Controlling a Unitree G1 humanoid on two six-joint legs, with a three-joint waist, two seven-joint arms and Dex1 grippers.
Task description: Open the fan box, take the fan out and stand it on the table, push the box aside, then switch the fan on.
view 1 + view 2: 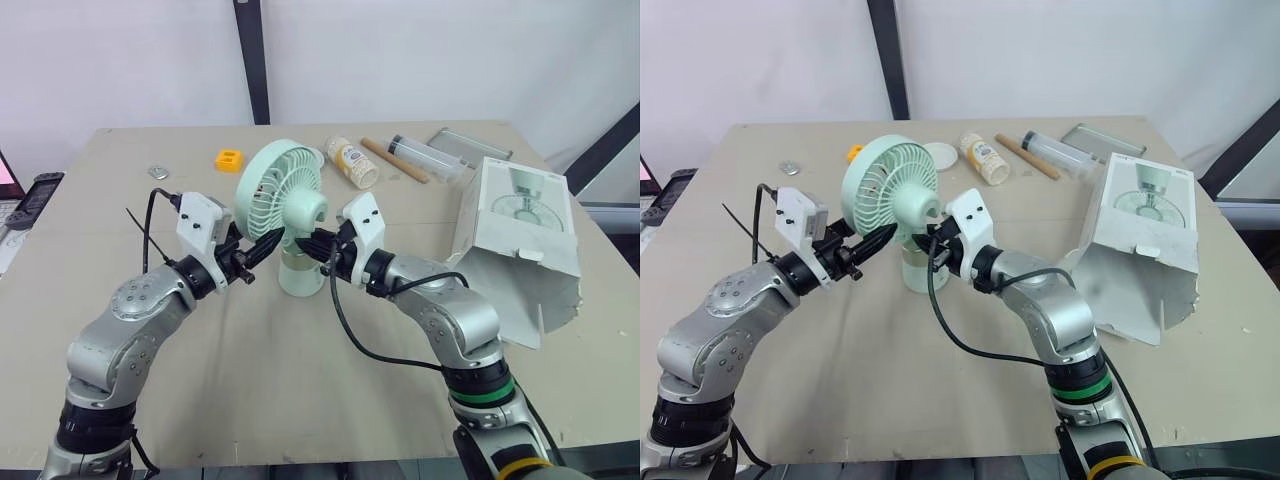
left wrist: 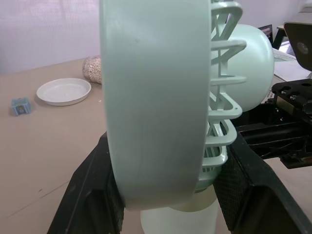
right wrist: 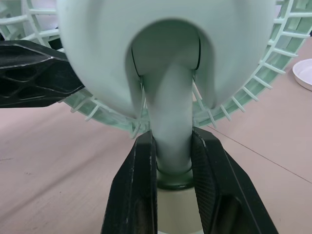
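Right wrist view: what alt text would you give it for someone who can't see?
The right gripper has its two black fingers closed around the neck of a pale green fan, just above its base. The fan's round head and grille loom above, over a tan table with a white dish on it.

No words, numbers or brand marks can be read anywhere. The white box (image 1: 520, 225) lying on the counter (image 1: 300, 400) has a printed picture on its face, but no lettering on it can be made out. The small bottle (image 1: 352, 162) lying behind it has a patterned label, whose print is too small to read.
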